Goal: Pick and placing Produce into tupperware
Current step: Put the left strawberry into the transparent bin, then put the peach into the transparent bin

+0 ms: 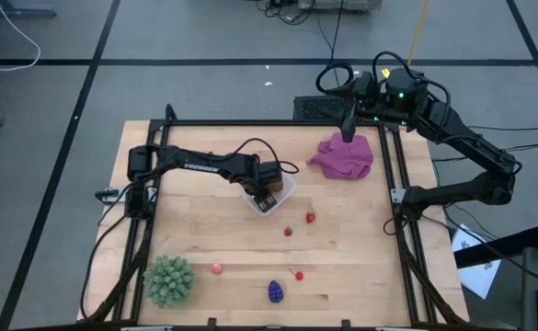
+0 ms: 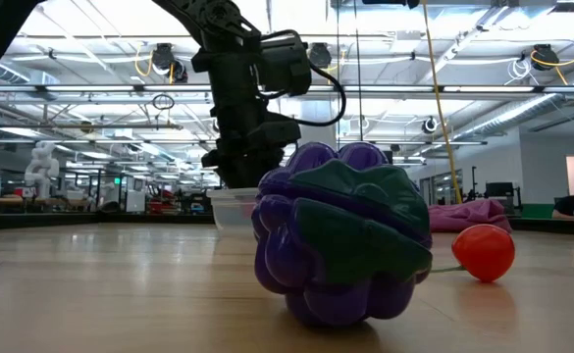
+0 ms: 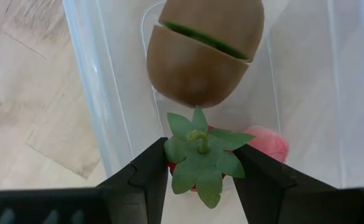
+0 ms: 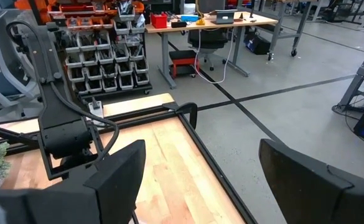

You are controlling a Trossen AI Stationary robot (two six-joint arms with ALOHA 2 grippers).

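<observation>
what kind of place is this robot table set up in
Most likely a robotics lab or industrial workshop: the low view shows a high open ceiling with exposed pipes and strip lights, and the right wrist view shows racks of small parts bins and long wooden workbenches on a concrete floor.

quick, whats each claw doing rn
left claw: part open around a strawberry, inside the tupperware
right claw: open, empty, raised over the purple cloth

Tub (image 1: 282, 191) opening blocked by left claw (image 1: 267, 200); table centre (image 1: 342, 248) open.
</observation>
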